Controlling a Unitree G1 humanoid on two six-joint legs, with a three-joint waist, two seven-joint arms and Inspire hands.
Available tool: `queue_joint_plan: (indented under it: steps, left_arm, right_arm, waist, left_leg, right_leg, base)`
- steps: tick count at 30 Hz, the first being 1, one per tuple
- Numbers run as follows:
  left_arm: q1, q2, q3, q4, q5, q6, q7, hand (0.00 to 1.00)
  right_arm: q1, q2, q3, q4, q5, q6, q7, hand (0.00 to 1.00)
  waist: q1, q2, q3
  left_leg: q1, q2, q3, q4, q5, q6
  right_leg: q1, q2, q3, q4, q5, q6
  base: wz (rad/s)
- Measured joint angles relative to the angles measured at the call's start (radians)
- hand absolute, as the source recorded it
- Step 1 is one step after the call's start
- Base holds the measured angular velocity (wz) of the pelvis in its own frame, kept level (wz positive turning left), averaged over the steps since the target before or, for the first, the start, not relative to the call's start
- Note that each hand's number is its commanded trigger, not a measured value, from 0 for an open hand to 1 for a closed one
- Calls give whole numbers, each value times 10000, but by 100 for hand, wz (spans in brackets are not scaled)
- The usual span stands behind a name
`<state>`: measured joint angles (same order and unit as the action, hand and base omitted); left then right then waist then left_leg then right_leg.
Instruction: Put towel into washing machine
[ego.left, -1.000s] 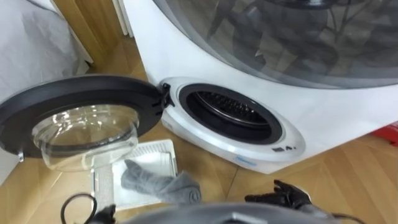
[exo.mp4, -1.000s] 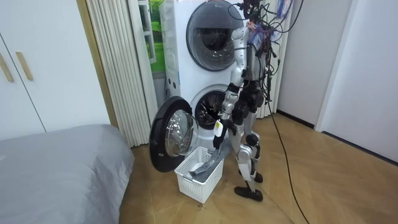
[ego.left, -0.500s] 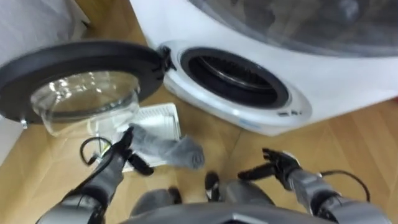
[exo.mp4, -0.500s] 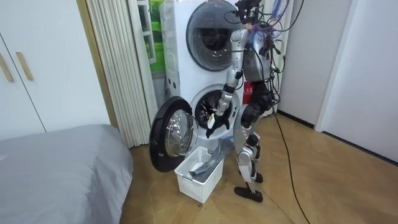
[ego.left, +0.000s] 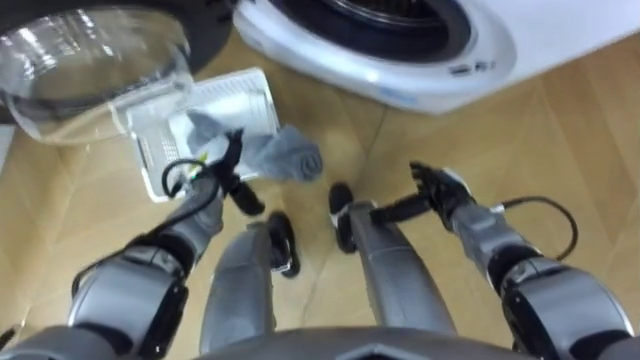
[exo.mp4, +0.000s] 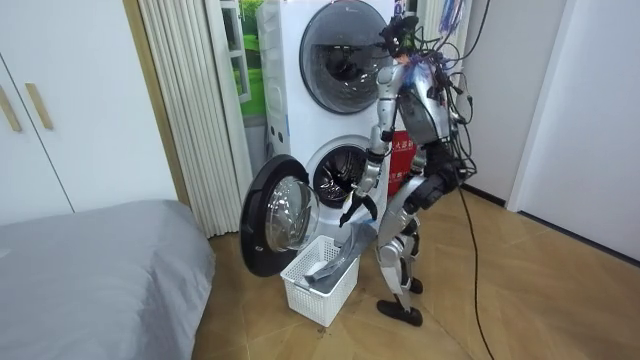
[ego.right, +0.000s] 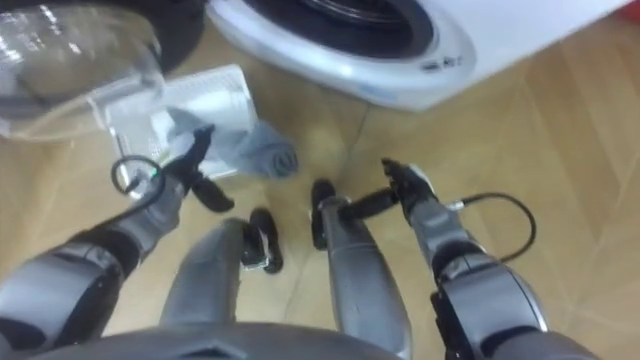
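Head stereo pair steeply down over basket (ego.left: 248, 98) and washer (ego.left: 425, 78); room camera farther back.

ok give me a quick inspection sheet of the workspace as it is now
surface: wooden floor
job's things: grey towel draped over the rim of the white basket; washing machine has its door open
clutter: nothing seen
hands: left hand open, hangs above the towel, not holding it; right hand open, idle over the floor
cables: nothing seen beyond the robot's own
surroundings: second machine stacked on top; bed at the room view's left
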<state>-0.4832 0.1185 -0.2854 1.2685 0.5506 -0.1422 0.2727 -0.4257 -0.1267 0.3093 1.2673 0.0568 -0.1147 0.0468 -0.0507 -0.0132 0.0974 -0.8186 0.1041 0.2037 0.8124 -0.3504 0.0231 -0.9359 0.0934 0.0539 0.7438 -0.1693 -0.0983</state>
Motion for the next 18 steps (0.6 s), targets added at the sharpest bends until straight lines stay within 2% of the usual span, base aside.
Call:
queue_joint_plan:
  steps: [4,6,10,14,18]
  left_arm:
    - [-404,190,-173,-78,585,-200,471,0]
    - [-515,297,-421,-144,911,-212,716,0]
    - [-957,522,-854,-138,1666,-253,1128,0]
    - [-1300,719,-1562,-126,1871,-258,1352,0]
    - [-1567,742,-1935,-125,2085,-295,1695,0]
  right_arm:
    - [-82,-25,306,-488,550,-376,8,0]
    - [-142,-49,393,-612,886,-537,89,0]
    - [-489,17,504,-618,1583,-801,431,0]
    - [-727,-4,725,-671,1963,-957,745,0]
    - [-780,-21,990,-881,2619,-1170,790,0]
  waist:
    - [-61,1,8]
    - [-112,7,10]
    - [-329,17,19]
    - [-575,10,32]
    - [-683,-23,53]
  left_leg:
    - [-1401,236,-15,1155,-451,48]
    - [-1922,298,-3,1504,-538,82]
    - [-3105,578,-84,2481,-808,139]
    - [-3708,651,-163,3193,-1101,134]
    - [-4195,685,-174,3791,-1359,152]
  right_leg:
    - [-1361,155,-31,958,-64,-19]
    - [-1882,181,-37,1244,-66,-10]
    - [-2962,303,-222,1914,-108,-40]
    - [-3602,333,-307,2597,-339,-60]
    - [-4152,335,-317,3245,-585,-62]
  base:
    - [-9]
    - [-5]
    - [-7]
    - [-3]
    - [0]
